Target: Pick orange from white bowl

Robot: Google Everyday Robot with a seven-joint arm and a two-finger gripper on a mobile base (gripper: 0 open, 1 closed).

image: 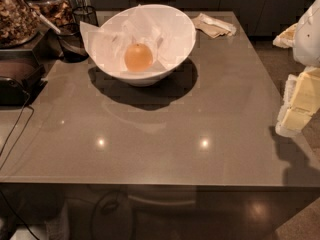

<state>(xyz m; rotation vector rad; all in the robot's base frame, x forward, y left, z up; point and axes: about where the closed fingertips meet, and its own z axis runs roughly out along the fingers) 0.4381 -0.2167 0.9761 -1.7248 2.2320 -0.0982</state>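
The gripper (298, 103) at far right is partly cut off by the picture's edge.

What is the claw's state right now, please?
Claw: at the table's right edge, away from the orange in the white bowl; fully open.

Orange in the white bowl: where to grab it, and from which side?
Grip the orange across its widest middle, coming straight down from above. It is round and sits low in the white bowl on crumpled paper, so the flaring walls likely block a side approach. The gripper is at the table's right edge in view, apart from the bowl.
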